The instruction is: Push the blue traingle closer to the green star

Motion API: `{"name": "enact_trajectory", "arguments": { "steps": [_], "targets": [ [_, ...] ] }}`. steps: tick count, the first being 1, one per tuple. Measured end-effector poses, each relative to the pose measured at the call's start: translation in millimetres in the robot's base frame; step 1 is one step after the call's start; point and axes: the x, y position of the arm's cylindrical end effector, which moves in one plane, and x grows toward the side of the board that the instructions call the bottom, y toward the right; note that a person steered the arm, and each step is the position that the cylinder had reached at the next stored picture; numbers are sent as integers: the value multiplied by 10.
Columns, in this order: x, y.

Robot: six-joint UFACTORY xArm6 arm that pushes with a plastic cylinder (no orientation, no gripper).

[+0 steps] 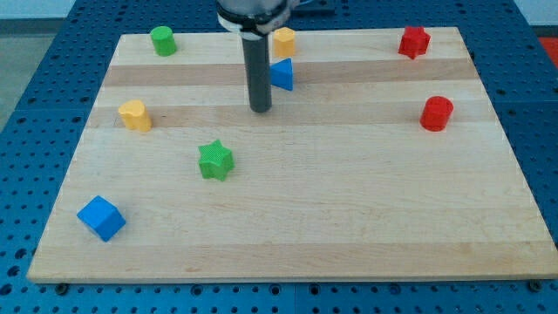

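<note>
- The blue triangle [282, 74] sits near the view's top, a little left of centre on the wooden board [349, 218], just below the orange block [284, 41] and partly hidden by my rod.
- In the camera view, my tip [261, 110] rests on the board just left of the blue triangle and slightly below it. Whether the rod touches the block I cannot tell.
- There are no jaws on this arm, so nothing is gripped. The rod only pushes (it holds no block).
- The green star [215, 161] lies well below and to the left of the blue triangle, with bare wood between them.
- My judgement: the tip stands on the side facing the star, which is the wrong side for a push. It probably needs to go around to the triangle's upper right, so a stroke drives the block down and left.
- The orange block crowds that upper side, so the approach could nudge it.
- Other blocks stand well clear of the path: a green cylinder [162, 40], a yellow block [134, 115], a blue cube [101, 218], a red star [414, 42] and a red cylinder [436, 114].
</note>
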Motion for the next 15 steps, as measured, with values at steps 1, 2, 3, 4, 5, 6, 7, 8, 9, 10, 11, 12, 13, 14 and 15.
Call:
{"name": "enact_trajectory", "arguments": {
  "steps": [1,2,3,4,5,6,7,8,9,10,11,12,13,14,15],
  "targets": [
    [-265,-210],
    [-523,-331],
    [-736,-227],
    [-759,22],
    [-760,299],
    [-755,555],
    [-596,592],
    [-406,638],
    [-379,839],
    [-226,932],
    [-118,845],
    [-118,639],
    [-14,609],
    [173,609],
    [272,509]
  ]
}}
